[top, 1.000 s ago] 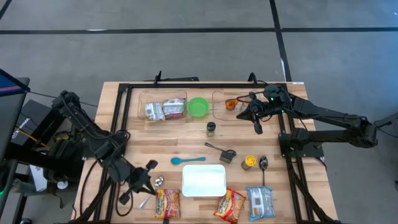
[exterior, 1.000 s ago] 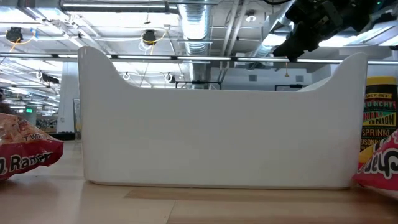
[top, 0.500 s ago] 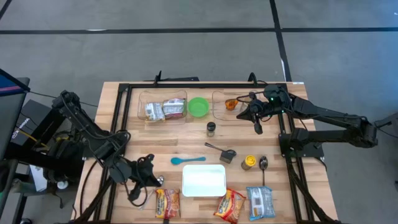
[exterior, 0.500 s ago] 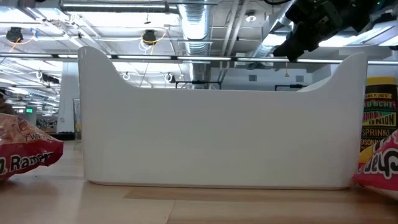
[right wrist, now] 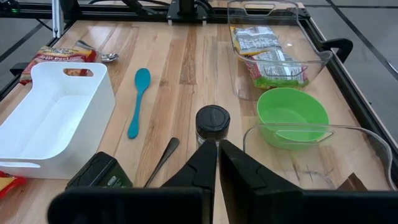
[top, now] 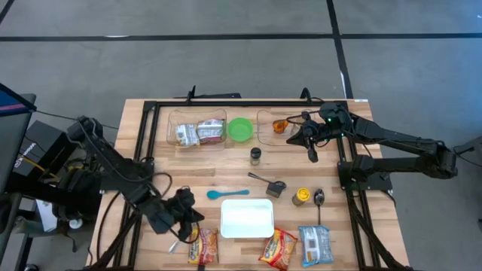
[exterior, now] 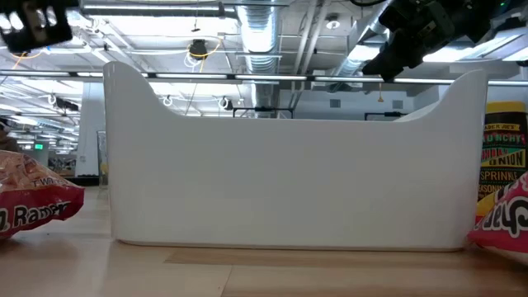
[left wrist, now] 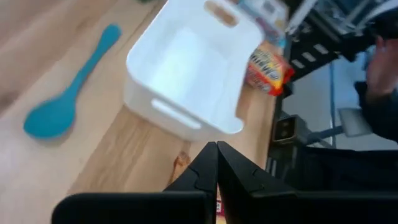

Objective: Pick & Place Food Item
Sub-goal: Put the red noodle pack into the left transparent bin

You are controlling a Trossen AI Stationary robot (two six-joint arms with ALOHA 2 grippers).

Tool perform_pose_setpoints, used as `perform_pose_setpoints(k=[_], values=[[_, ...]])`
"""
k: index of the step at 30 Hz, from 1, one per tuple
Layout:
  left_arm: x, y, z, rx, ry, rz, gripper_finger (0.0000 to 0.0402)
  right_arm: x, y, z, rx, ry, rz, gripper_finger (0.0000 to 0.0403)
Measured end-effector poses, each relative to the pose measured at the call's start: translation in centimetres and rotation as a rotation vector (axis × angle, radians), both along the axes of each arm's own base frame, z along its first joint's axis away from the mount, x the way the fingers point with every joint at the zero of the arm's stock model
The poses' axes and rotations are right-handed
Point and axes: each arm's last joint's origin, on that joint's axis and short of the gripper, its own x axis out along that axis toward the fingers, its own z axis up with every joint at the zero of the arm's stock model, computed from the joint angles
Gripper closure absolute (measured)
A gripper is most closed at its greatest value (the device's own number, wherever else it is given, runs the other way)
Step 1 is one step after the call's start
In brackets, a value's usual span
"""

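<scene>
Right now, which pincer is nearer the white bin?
Left. The left pincer sits just beside the white bin; the right pincer is farther off, beyond it, near the clear containers.

Low view: white bin [exterior: 289, 165] hides table behind; ramen packets [exterior: 37, 202] cut off by edges.

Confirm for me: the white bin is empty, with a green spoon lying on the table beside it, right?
Not quite. The spoon is blue, not green, as the high view shows. The rest holds: the white bin is empty and the spoon lies on the table beside it.
</scene>
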Motion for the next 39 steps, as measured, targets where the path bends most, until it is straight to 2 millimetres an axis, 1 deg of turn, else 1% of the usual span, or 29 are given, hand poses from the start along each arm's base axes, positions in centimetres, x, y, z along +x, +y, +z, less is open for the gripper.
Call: perform_pose_setpoints(k=[6,11,15,20,24,29,33,39], values=[[0.6,-0.9,-2.5,-0.11,0.14,0.077,0.0402,0.0,0.0,0.0,0.0,0.0,0.0,0.039],[-0.1,-0.5,-4.1,-0.159,0.319,0.184,0.0402,0.0,0.0,0.0,0.0,0.0,0.0,0.039],[-0.7,-0.2,-4.5,-0.189,0.411,0.25,0.0402,0.0,0.0,0.0,0.0,0.0,0.0,0.039],[-0.9,-0.6,-4.5,-0.208,0.408,0.252,0.0402,0.0,0.0,0.0,0.0,0.0,0.0,0.039],[-1.0,-1.4,-4.2,-0.225,0.348,0.212,0.0402,0.0,0.0,0.0,0.0,0.0,0.0,0.039],[-1.2,-2.8,-3.5,-0.218,0.214,0.126,0.0402,0.0,0.0,0.0,0.0,0.0,0.0,0.039],[-0.7,-3.7,-2.5,-0.193,0.051,0.054,0.0402,0.0,0.0,0.0,0.0,0.0,-0.001,0.039],[0.6,-4.8,-0.2,-0.134,-0.221,-0.109,0.0402,0.0,0.0,0.0,0.0,0.0,0.0,0.039]])
